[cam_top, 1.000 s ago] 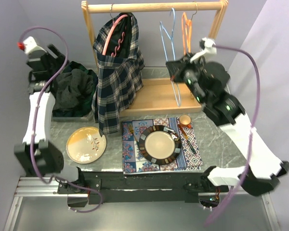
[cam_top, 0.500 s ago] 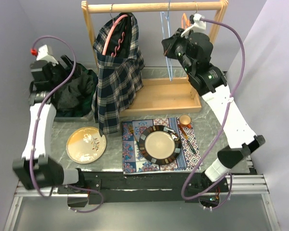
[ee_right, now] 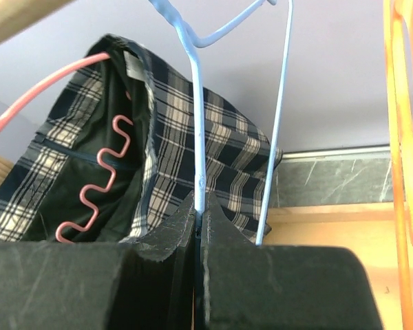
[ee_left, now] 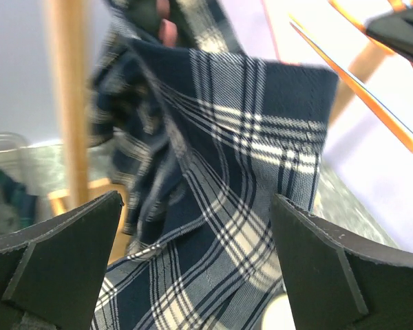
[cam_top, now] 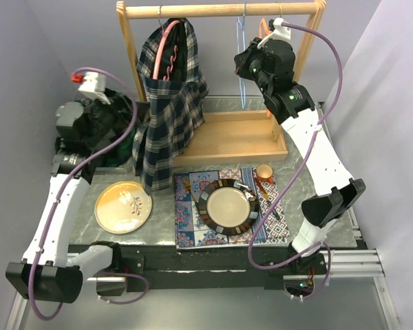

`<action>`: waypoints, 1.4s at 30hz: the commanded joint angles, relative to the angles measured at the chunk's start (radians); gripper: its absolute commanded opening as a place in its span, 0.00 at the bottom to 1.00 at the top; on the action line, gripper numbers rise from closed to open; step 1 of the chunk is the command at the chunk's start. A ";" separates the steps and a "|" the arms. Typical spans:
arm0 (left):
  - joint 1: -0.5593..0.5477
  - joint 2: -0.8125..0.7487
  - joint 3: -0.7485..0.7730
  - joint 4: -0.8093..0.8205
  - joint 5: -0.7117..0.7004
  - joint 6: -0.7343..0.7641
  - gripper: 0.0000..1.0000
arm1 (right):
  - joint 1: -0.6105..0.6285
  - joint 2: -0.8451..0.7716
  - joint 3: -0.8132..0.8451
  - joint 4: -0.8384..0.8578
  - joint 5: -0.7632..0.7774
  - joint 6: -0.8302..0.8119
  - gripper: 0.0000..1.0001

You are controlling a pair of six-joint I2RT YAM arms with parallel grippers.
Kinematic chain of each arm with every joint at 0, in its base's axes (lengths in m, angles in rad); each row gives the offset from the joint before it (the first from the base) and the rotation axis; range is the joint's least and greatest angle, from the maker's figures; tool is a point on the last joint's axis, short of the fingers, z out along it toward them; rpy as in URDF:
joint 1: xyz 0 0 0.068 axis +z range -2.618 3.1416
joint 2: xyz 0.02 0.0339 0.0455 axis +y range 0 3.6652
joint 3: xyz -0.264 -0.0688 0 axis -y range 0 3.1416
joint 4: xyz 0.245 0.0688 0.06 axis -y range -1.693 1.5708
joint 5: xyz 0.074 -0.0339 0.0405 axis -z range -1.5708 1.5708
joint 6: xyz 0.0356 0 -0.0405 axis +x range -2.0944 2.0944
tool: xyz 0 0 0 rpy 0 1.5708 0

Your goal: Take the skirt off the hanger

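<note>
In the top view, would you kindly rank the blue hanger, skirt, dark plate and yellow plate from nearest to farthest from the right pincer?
1. Blue hanger, clamped in the right pincer under the rail.
2. Skirt, hanging to its left.
3. Dark plate, on the mat at the front.
4. Yellow plate, front left.

In the left wrist view we find the navy-and-white plaid skirt [ee_left: 227, 172] blurred and cut by the bottom edge, and the upright wooden rack post [ee_left: 69, 103] smeared. The left gripper [ee_left: 196, 199] is lost from above against the dark heap of clothes [cam_top: 117, 141]. In the right wrist view the light blue wire hanger [ee_right: 198, 103] leaves the top edge, and the pink plastic hanger [ee_right: 76, 69] the left.
</note>
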 commanded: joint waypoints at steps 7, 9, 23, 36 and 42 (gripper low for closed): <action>-0.130 -0.042 0.071 0.003 -0.061 0.081 0.95 | -0.017 -0.068 -0.023 -0.020 0.007 0.043 0.35; -0.149 -0.048 0.082 0.003 -0.076 0.080 0.95 | -0.017 -0.081 -0.037 -0.020 0.015 0.040 0.43; -0.315 0.029 0.286 -0.081 -0.315 0.055 0.93 | -0.014 -0.220 0.011 -0.273 -0.057 0.041 0.66; -0.338 -0.037 0.225 -0.063 -0.505 0.035 0.91 | 0.173 -0.253 0.144 -0.344 -0.082 0.000 0.69; -0.389 0.122 0.447 -0.143 -0.599 0.054 0.86 | 0.286 -0.336 0.017 -0.268 -0.045 -0.014 0.68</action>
